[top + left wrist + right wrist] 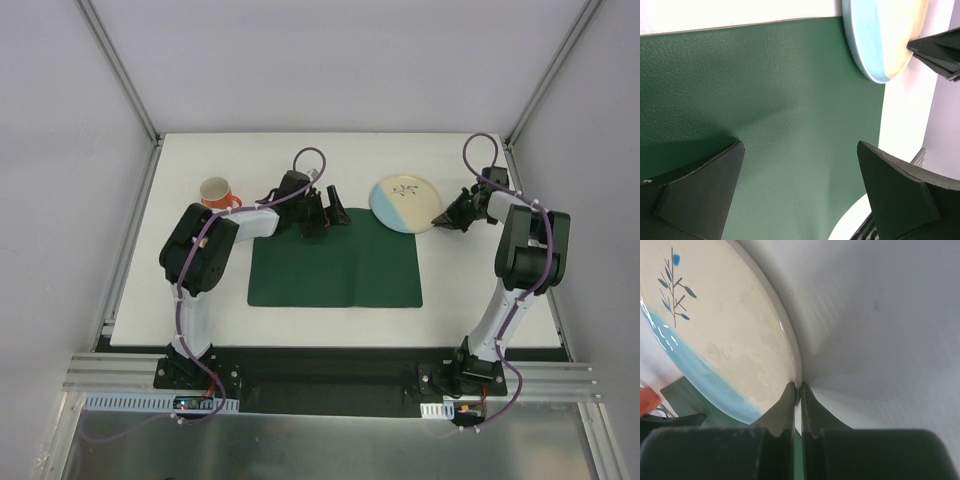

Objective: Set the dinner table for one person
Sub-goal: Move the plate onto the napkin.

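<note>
A cream plate (403, 203) with a blue band and a leaf sprig sits at the far right corner of the dark green placemat (335, 272) on the white dinner table (190, 325). My right gripper (441, 219) is shut on the plate's right rim (796, 375), the rim pinched between its fingertips. My left gripper (328, 218) is open and empty over the placemat's far edge; in its wrist view its fingers (705, 192) frame bare green mat (790, 120), with the plate (885, 35) at the upper right.
An orange mug (217, 193) with a white inside stands on the table at the far left, behind the left arm. Metal frame posts and white walls close in the table on three sides.
</note>
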Controlling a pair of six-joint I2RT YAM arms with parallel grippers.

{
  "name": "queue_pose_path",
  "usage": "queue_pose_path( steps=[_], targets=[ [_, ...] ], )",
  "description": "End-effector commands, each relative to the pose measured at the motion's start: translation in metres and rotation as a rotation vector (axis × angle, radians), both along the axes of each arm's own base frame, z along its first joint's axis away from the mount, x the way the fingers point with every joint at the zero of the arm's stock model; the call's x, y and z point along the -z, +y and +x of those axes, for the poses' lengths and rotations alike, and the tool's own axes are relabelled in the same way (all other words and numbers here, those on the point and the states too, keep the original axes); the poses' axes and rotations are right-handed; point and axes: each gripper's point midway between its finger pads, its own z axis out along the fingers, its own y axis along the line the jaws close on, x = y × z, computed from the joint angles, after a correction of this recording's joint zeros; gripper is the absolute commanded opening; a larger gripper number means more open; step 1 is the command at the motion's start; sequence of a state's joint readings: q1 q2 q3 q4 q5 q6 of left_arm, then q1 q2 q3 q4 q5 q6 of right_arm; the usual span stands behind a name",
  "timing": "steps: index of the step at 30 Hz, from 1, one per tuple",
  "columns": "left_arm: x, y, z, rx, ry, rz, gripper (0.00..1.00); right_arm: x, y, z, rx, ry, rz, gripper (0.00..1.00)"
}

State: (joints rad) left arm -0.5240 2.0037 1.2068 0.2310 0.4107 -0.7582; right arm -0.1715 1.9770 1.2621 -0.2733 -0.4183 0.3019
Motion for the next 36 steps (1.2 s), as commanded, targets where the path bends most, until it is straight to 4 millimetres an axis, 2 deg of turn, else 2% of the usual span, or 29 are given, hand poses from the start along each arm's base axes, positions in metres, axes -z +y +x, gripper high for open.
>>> queue_pose_path(
  steps=[1,3,6,7,10,15,16,20,24,27,36],
  targets=[
    [0.032,-0.004,-0.018,0.012,0.131,0.062,0.99,-0.043,0.038,-0.009,-0.075,-0.023,0.011,0.01],
    [0.03,-0.007,-0.015,0.011,0.132,0.056,0.99,-0.062,0.047,-0.009,-0.087,-0.05,0.017,0.01],
    [0.028,-0.009,-0.011,0.009,0.131,0.056,0.99,-0.077,0.064,-0.019,-0.1,-0.057,0.044,0.01],
    [0.028,-0.01,-0.009,0.007,0.129,0.057,0.99,-0.079,0.072,-0.023,-0.114,-0.049,0.055,0.01],
    [0.026,-0.011,-0.007,0.007,0.129,0.057,0.99,-0.086,0.079,-0.037,-0.12,-0.04,0.06,0.01],
    [0.028,-0.01,-0.006,0.0,0.131,0.065,0.99,-0.082,0.103,-0.069,-0.166,-0.003,0.082,0.01],
    [0.029,-0.01,-0.006,-0.002,0.133,0.067,0.99,-0.075,0.109,-0.08,-0.183,0.026,0.079,0.01],
    [0.031,-0.009,-0.005,-0.01,0.13,0.074,0.99,-0.07,0.122,-0.107,-0.218,0.054,0.076,0.01],
    [0.03,-0.011,0.0,-0.012,0.122,0.074,0.99,-0.062,0.138,-0.128,-0.262,0.088,0.071,0.01],
    [0.028,-0.014,0.002,-0.014,0.119,0.069,0.99,-0.056,0.145,-0.137,-0.288,0.1,0.057,0.01],
    [0.022,-0.015,-0.009,-0.009,0.123,0.066,0.99,-0.043,0.169,-0.141,-0.345,0.124,0.034,0.01]
  ],
)
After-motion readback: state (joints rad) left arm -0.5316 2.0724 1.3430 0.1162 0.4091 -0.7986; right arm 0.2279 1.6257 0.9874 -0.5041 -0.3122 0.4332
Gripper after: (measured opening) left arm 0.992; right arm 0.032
